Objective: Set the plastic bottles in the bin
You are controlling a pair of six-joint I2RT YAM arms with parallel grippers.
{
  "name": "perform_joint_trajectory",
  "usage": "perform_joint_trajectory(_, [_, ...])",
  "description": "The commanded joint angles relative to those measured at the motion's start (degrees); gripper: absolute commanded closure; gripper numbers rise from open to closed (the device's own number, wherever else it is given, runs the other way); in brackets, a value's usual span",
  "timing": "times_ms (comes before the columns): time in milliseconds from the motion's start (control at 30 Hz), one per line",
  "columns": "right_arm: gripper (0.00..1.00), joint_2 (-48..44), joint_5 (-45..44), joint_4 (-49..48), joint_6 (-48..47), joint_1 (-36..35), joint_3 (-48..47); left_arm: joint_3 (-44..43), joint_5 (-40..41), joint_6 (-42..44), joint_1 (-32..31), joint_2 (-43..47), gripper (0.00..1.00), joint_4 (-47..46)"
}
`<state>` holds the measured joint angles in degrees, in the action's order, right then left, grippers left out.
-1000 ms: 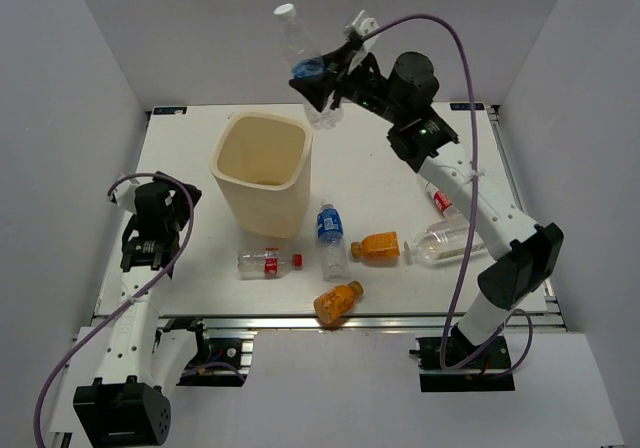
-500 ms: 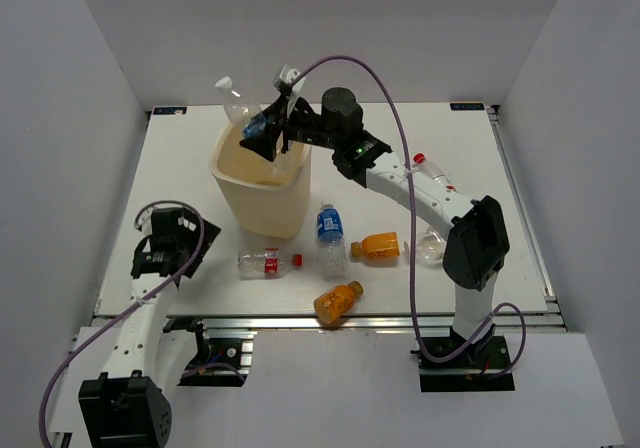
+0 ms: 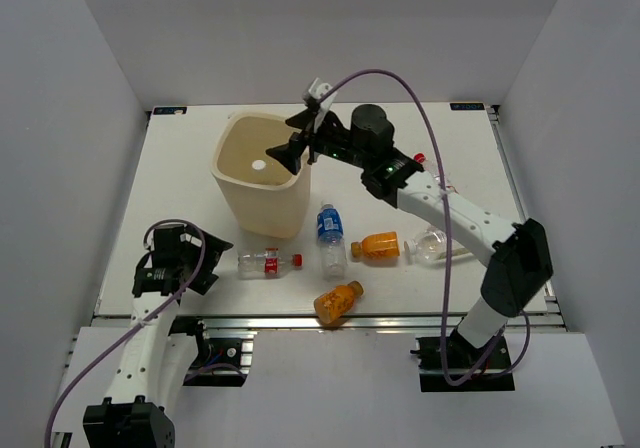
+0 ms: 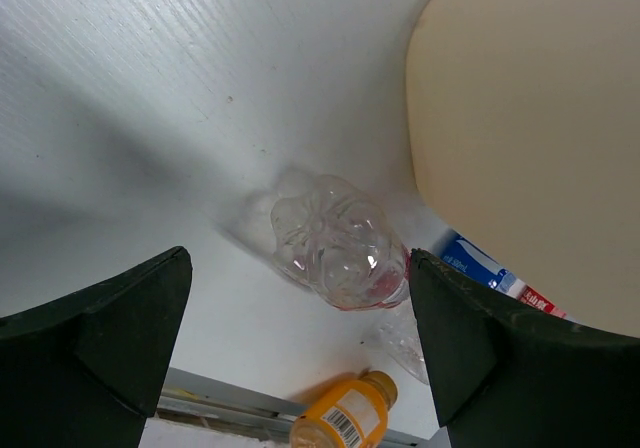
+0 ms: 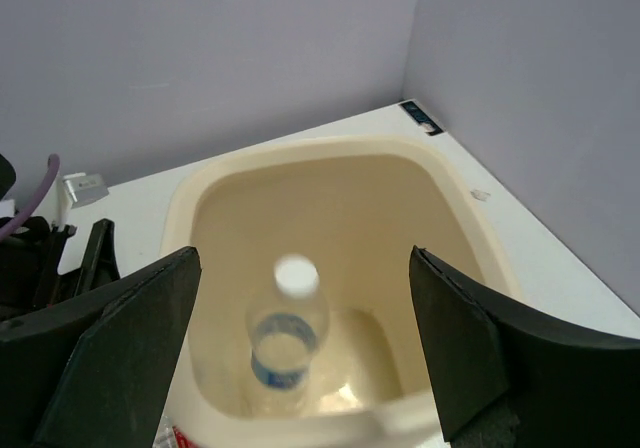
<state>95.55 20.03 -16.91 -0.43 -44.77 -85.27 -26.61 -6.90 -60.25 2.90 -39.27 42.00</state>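
My right gripper [image 3: 298, 138] hangs open over the right rim of the cream bin [image 3: 238, 196]. In the right wrist view the gripper [image 5: 305, 258] is empty. Below it, inside the bin [image 5: 455, 193], a clear blue-label bottle [image 5: 285, 343] stands cap up, apart from the fingers. My left gripper [image 3: 211, 264] is open low over the table, just left of a lying red-label bottle [image 3: 266, 262]. The left wrist view shows that bottle's base [image 4: 338, 248] ahead of the open gripper [image 4: 298, 268], untouched. A blue-label bottle [image 3: 330, 233], two orange bottles [image 3: 379, 245] [image 3: 338, 301] and a larger clear bottle [image 3: 436, 243] lie on the table.
A red cap [image 3: 418, 156] shows behind the right arm. The bin wall [image 4: 530, 138] stands close on the left gripper's right. The metal rail of the table's front edge [image 3: 400, 319] runs just past the nearest orange bottle [image 4: 350, 418]. Grey walls enclose the table.
The right arm swung from the back to over the bin and opened; the blue-label bottle left its jaws and is now inside the bin. The left gripper moved toward the red-label bottle.
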Motion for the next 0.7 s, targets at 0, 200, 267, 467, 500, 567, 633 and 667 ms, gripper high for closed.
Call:
perform_joint_trajectory(0, [0.11, -6.59, -7.09, -4.01, -0.98, 1.88, 4.75, -2.04, -0.57, -2.06, -0.08, -0.28, 0.02, 0.72])
perform_joint_trajectory(200, [0.11, -15.91, -12.12, -6.03, 4.99, 8.90, 16.09, -4.85, 2.23, -4.08, -4.72, -3.62, 0.02, 0.98])
perform_joint_trajectory(267, [0.11, -19.51, -13.43, -8.13, 7.10, 11.71, 19.25, -4.15, 3.55, -7.14, -8.93, -4.15, 0.02, -1.46])
perform_joint_trajectory(467, [0.11, -25.67, -14.49, -9.99, 11.32, 17.43, 26.82, -4.85, 10.32, -12.69, -20.73, -11.79, 0.02, -4.03])
perform_joint_trajectory(500, [0.11, -26.54, -14.41, -9.99, 11.85, 17.87, 27.78, -4.94, 10.50, -13.05, -21.17, -12.76, 0.02, -4.12])
perform_joint_trajectory(567, [0.11, -27.25, -13.27, -9.20, 12.38, 18.93, 28.67, -4.51, 12.07, -14.10, -21.27, -14.69, 0.02, -4.81])
perform_joint_trajectory(633, [0.11, -28.66, -13.18, -9.02, 12.29, 19.37, 30.34, -3.72, 13.31, -15.24, -21.27, -15.14, 0.02, -6.39])
perform_joint_trajectory(667, [0.11, -29.10, -13.44, -8.93, 12.12, 19.55, 30.95, -3.45, 14.01, -15.60, -21.27, -15.57, 0.02, -7.01])
